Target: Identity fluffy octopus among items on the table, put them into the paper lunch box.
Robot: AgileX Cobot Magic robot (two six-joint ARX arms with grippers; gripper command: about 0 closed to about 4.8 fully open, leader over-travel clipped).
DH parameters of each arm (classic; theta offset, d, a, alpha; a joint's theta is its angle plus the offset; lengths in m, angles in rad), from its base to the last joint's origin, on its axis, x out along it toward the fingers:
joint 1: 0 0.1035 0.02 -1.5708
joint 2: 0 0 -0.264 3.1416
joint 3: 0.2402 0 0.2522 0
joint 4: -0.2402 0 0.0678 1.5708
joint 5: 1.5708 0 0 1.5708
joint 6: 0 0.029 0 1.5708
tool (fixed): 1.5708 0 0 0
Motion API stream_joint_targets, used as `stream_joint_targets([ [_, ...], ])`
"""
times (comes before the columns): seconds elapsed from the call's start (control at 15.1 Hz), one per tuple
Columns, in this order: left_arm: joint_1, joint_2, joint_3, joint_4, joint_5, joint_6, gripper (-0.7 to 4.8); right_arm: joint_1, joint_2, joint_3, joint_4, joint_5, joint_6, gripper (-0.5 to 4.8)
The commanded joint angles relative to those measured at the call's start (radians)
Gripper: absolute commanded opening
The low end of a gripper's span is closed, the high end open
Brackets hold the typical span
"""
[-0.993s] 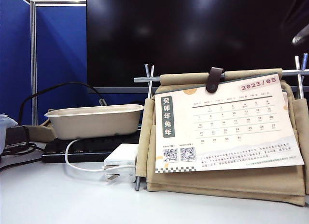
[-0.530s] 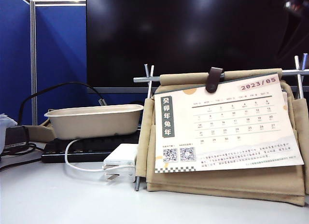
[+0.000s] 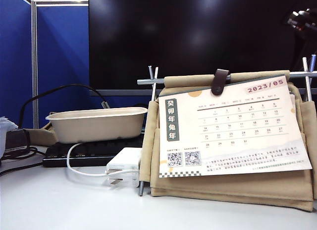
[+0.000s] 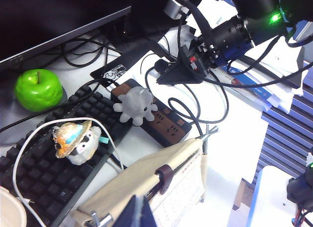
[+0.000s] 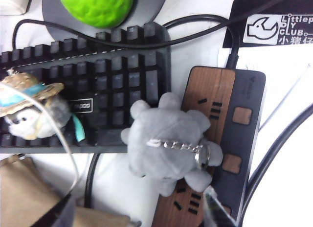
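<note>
The fluffy octopus (image 5: 168, 144) is a small grey plush with a metal keychain. It lies half on a wood-faced power strip (image 5: 215, 104), beside a black keyboard (image 5: 98, 80). My right gripper (image 5: 139, 217) hangs over it, open, one finger on each side and a little short of the toy. The octopus (image 4: 135, 105) also shows in the left wrist view. My left gripper (image 4: 139, 215) is shut and empty above the tan organiser (image 4: 146, 180). The paper lunch box (image 3: 96, 123), a beige tray, stands on the keyboard's end at the left of the exterior view; the organiser hides the octopus there.
A green apple (image 4: 38, 89) sits beside the keyboard and a straw-hatted plush (image 4: 76, 139) on it, crossed by a white cable (image 4: 29, 139). The organiser carries a calendar (image 3: 230, 128); a white power adapter (image 3: 124, 165) lies beside it. Black cables run round the power strip. A dark monitor (image 3: 198, 36) stands behind.
In the exterior view a dark part of the right arm at the top right edge has shifted. The lunch box, adapter and organiser have not moved.
</note>
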Motion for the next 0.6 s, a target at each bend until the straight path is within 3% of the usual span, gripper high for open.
stream_joint_targets([
  [0.07,0.0,-0.001,0.005,0.019,0.002,0.003,-0.02,0.023,0.04,0.003,0.006,-0.006,-0.002,3.4],
  [0.13,0.0,0.0,0.005,0.019,0.002,0.003,-0.02,0.051,0.078,0.003,0.008,-0.008,-0.001,3.82],
  [0.4,0.0,0.002,0.005,0.012,0.002,0.0,-0.02,0.101,0.153,0.003,0.068,0.03,-0.002,3.92],
  [0.6,0.0,0.002,0.005,-0.008,0.002,0.0,-0.02,0.099,0.164,0.003,0.084,0.089,-0.002,4.74],
])
